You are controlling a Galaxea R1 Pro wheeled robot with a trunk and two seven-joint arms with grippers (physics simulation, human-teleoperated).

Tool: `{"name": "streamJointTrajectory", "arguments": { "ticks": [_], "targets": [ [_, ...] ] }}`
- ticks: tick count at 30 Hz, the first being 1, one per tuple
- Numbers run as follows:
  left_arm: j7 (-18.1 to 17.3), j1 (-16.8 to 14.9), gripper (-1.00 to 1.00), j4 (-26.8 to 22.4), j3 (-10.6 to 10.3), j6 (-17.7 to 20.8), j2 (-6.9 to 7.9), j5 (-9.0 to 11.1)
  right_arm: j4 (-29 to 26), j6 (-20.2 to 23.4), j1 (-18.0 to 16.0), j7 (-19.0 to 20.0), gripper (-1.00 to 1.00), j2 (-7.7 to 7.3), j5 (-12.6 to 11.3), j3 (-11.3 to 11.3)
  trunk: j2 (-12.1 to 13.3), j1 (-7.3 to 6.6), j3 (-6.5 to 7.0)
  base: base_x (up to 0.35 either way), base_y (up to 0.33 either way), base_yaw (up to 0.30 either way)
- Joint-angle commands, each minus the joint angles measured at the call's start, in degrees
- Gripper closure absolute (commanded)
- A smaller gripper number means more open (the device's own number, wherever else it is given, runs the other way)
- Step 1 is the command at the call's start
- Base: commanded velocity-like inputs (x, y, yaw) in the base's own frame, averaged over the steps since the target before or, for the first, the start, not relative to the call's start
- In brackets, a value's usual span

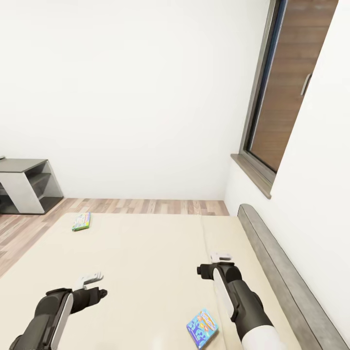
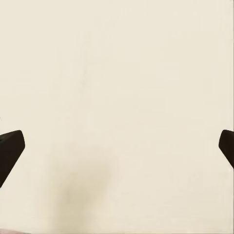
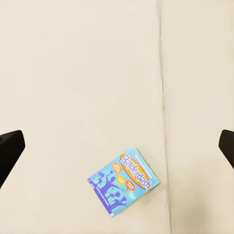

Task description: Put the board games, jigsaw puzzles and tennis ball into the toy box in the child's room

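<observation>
In the head view both arms reach over the beige mattress of the bed (image 1: 160, 253): the left hand (image 1: 92, 279) at lower left and the right hand (image 1: 222, 256) right of centre, near the grey headboard (image 1: 277, 262). Both hands are empty with their fingers spread wide, dark fingertips (image 3: 9, 151) sitting at opposite edges of each wrist view. The small blue board game (image 1: 202, 328) (titled "Balderdash", it seems) lies flat at the bottom beside the right forearm, while a green-edged board game (image 1: 81, 221) lies in the bed's far left corner, near a grey shelf unit (image 1: 26, 187).
</observation>
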Motion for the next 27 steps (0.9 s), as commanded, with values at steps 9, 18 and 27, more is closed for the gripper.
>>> {"name": "streamJointTrajectory", "arguments": {
  "ticks": [9,18,27],
  "targets": [
    [-33.72,-0.05,-1.00,-3.17,0.58,6.64,6.89,-0.14,-0.27,2.72,-0.42,-0.49,-1.00,0.00,-2.87,0.19,-0.13,0.04,-0.14,0.000,0.000,0.000],
    [-58.11,0.02,-1.00,-3.08,0.76,6.60,11.21,-0.68,-0.35,3.37,-0.46,-0.34,-1.00,0.00,-3.49,0.16,-0.13,0.04,-0.14,0.000,0.000,0.000],
    [-55.36,0.04,-1.00,-3.04,1.69,6.43,11.48,-2.39,-0.35,3.07,-0.46,-0.32,-1.00,0.00,-3.54,0.16,-0.13,0.04,-0.14,0.000,0.000,0.000]
  ]
}}
